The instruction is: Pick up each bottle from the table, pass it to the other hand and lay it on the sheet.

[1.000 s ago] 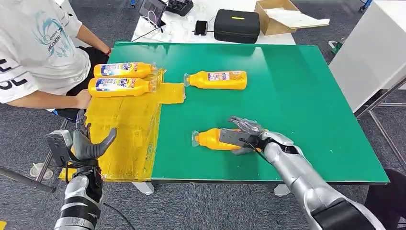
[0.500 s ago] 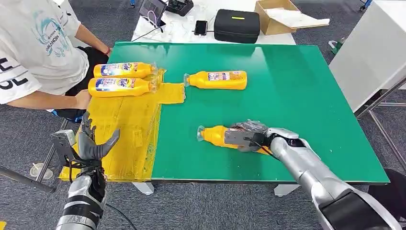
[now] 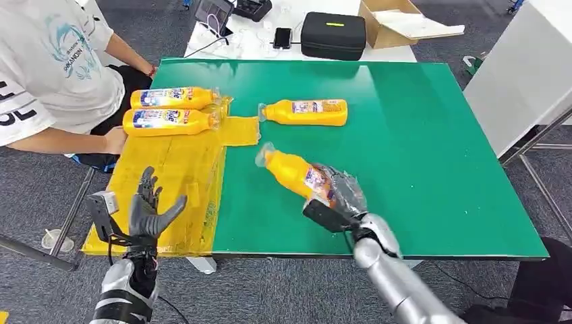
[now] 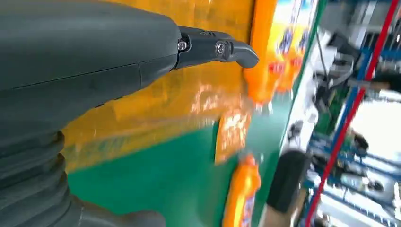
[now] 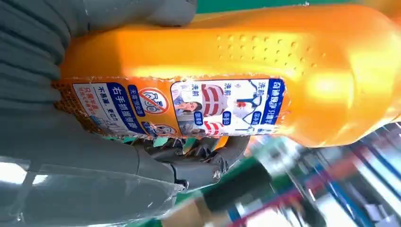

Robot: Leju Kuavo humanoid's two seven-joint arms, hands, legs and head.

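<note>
The green table (image 3: 432,148) carried a yellow sheet (image 3: 168,175) along its left edge. The right hand (image 3: 335,196) gripped an orange bottle (image 3: 291,172) above the table, its long axis slanted, cap toward the sheet. The left hand (image 3: 147,210) hovered with fingers spread, holding nothing.

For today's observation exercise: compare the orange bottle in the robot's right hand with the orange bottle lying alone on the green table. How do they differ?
The held bottle is gripped by the right hand and tilted, its cap pointing toward the yellow sheet; the lone bottle lies flat on the green table, untouched. The held bottle sits nearer the robot; the lone bottle lies farther back. Both are orange with printed labels and caps pointing left.
</note>
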